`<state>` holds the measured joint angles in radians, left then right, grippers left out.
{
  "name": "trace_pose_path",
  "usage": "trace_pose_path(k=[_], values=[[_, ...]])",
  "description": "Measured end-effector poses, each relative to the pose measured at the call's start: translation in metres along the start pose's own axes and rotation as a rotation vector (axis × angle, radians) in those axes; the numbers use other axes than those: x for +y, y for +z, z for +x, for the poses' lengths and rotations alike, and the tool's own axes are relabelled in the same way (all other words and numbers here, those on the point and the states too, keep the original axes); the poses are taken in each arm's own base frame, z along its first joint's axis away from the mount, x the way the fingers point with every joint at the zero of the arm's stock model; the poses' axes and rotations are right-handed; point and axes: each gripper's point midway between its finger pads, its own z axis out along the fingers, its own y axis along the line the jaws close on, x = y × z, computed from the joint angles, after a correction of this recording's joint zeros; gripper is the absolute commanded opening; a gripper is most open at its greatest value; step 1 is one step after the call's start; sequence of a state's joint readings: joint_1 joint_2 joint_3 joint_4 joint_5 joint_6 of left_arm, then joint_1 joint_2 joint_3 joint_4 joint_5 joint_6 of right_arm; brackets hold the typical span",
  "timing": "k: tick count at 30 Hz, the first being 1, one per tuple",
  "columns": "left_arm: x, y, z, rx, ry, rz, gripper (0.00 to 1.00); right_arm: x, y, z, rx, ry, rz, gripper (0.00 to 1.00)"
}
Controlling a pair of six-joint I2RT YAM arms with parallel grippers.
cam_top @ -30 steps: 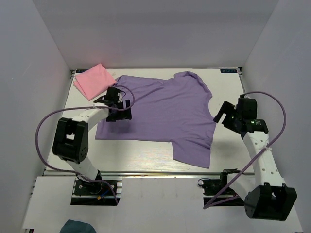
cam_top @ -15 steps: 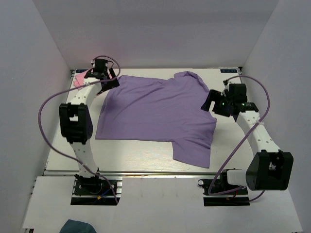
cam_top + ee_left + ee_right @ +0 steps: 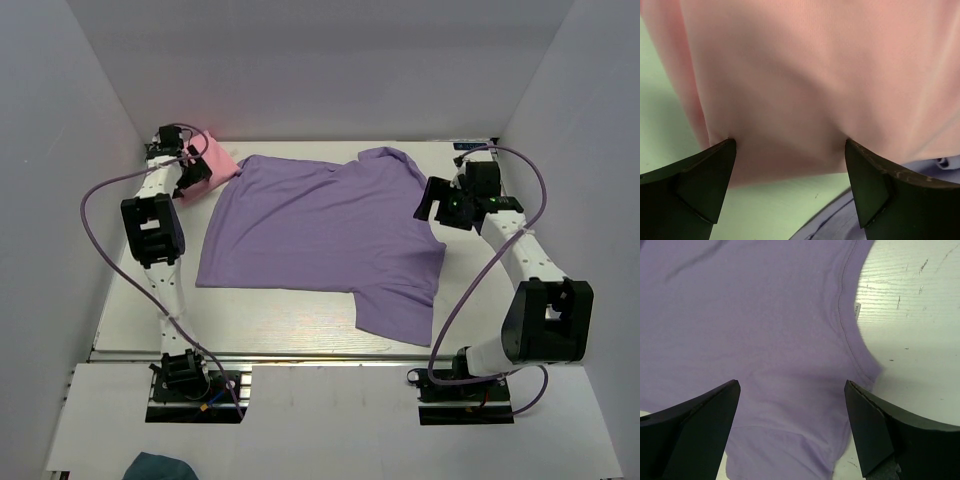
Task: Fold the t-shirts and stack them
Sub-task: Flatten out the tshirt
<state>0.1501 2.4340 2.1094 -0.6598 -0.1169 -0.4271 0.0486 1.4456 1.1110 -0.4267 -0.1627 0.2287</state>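
Across the middle of the worktop (image 3: 300,335) the lavender t-shirt (image 3: 320,235) is lying flat and fully spread out, with its hem to the left, its collar to the right and a sleeve sticking out front and back, so I'd say its fold hasn't really started yet. The pink t-shirt (image 3: 215,160) is a smaller bundle just off the lavender one's back-left hem corner, touching or very nearly touching it, and the left arm hides a good part of it. The left gripper (image 3: 185,175) is right over that pink cloth. In its wrist view the jaws are spread wide with pink fabric filling the gap, and nothing is pinched. The right gripper (image 3: 440,205) hangs over the collar end of the lavender shirt, jaws also wide apart and holding nothing. The small white neck label (image 3: 856,309) peeks out just beside the collar seam. My guess is this is the reach-in before a grasp. Next, the right gripper has to drop onto its cloth and each has to close on an edge without scooping up extra layers.
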Motion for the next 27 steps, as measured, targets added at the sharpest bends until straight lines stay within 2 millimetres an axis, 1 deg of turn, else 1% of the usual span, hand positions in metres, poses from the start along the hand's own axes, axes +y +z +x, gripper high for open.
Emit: trace_pose_path(k=[2,5,8,12,14,15,17,19,22,27], values=[[0.003,0.006,0.005,0.025,-0.008,0.010,1.00,-0.002,0.000,0.002,0.008,-0.003,0.006,0.90],[0.006,0.006,0.002,0.027,-0.032,0.029,1.00,-0.004,-0.001,0.001,0.009,-0.008,0.019,0.90],[0.016,0.008,-0.006,0.022,-0.058,0.039,1.00,-0.006,-0.001,0.001,0.006,-0.016,0.033,0.90],[0.035,0.017,-0.025,0.005,-0.034,0.070,1.00,-0.009,-0.001,0.001,0.007,-0.023,0.046,0.90],[0.044,0.027,-0.046,-0.033,0.002,0.087,1.00,-0.011,-0.002,0.001,0.009,-0.024,0.055,0.90],[0.048,0.032,-0.053,-0.049,0.018,0.091,1.00,-0.011,-0.002,0.002,0.009,-0.024,0.059,0.90],[0.058,0.038,-0.062,-0.070,0.050,0.096,1.00,-0.013,-0.002,0.003,0.014,-0.024,0.068,0.90],[0.066,0.039,-0.064,-0.075,0.076,0.102,1.00,-0.014,-0.002,0.004,0.019,-0.023,0.072,0.90],[0.069,0.040,-0.067,-0.091,0.114,0.115,1.00,-0.014,-0.003,0.005,0.021,-0.028,0.072,0.90],[0.060,0.039,-0.069,-0.103,0.162,0.167,1.00,-0.013,-0.004,0.004,0.017,-0.038,0.063,0.90]])
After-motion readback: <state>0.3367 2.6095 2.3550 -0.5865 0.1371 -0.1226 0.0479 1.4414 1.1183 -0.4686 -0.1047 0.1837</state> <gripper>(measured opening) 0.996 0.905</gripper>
